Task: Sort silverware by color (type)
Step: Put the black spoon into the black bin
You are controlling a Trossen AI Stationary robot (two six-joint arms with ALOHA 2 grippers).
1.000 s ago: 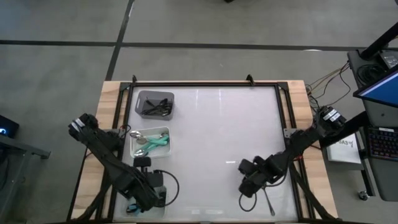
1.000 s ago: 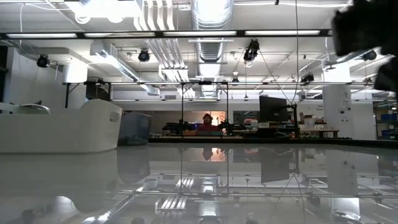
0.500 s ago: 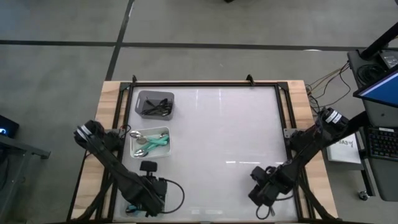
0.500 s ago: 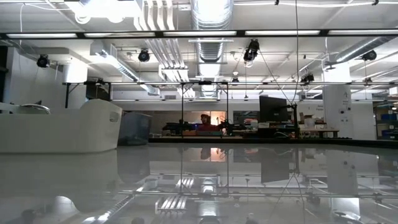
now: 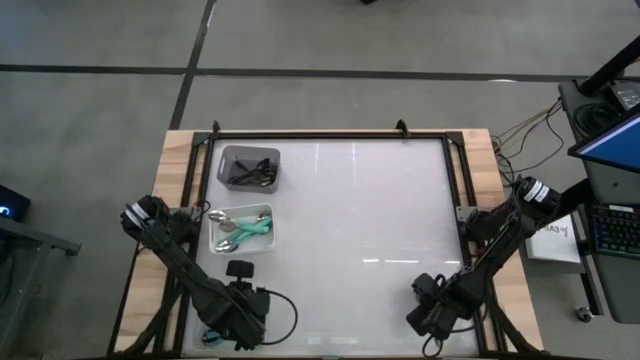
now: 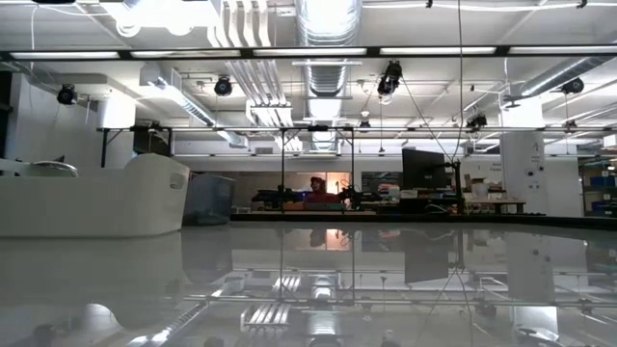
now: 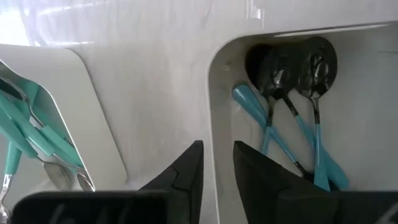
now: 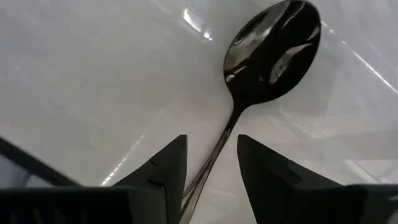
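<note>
An all-black glossy spoon lies flat on the white tabletop, bowl up. Two black-bowled spoons with teal handles lie side by side in a white bin, bowls against its rounded corner. Silver-bowled teal-handled spoons lie jumbled in another white bin; all-black spoons fill a grey bin.

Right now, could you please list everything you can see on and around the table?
Table: one, white top, wooden border.
Grey bin: one, far left.
Black spoons: several, in the grey bin.
White bin: one, just nearer than the grey one.
Silver-and-teal spoons: several, in the white bin.
Third bin: one, white, near-left corner.
Black-bowled teal spoons: at least two, in the third bin.
Loose spoon: one, black, near-right edge.
Person: one, far back in the room.
Left gripper: open, over the third bin's wall.
Right gripper: open, astride the loose spoon's handle.
</note>
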